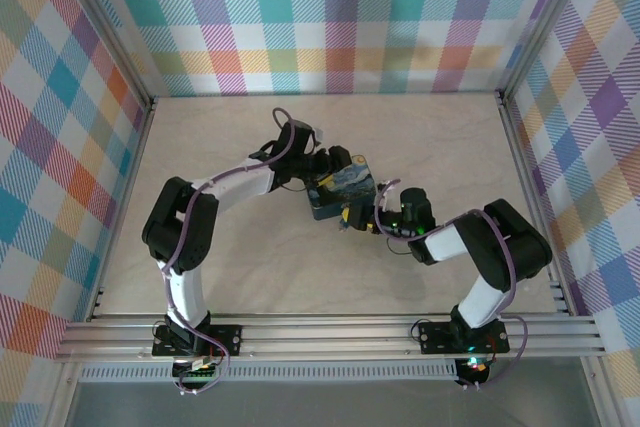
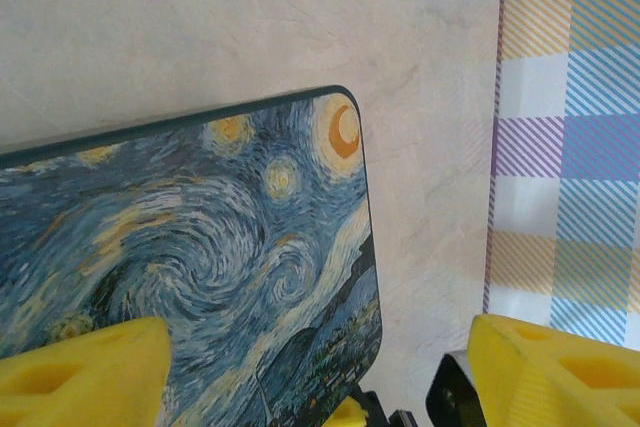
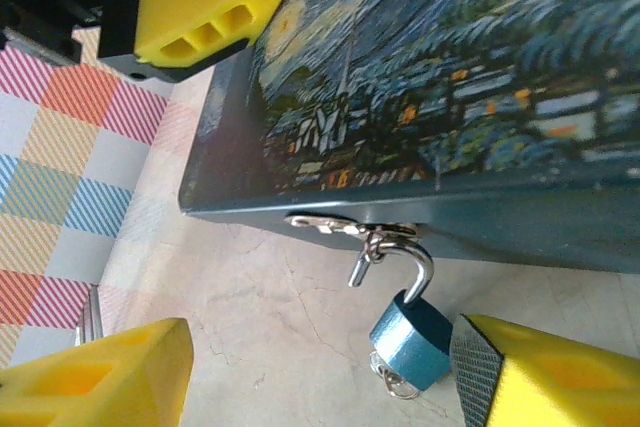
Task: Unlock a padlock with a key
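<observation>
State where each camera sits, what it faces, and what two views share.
Top external: above and behind, looking down at the table; left arm and right arm show.
Left wrist: over the tin, looking down; its yellow jaws show.
Right wrist: low, facing the tin's front and the padlock; its jaws show.
Shared: all three show the tin.

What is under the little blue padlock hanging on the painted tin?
A small silvery ring pokes out beneath the padlock, with the pale table below. Whatever the ring is fastened to is hidden by the lock's blue body.
</observation>
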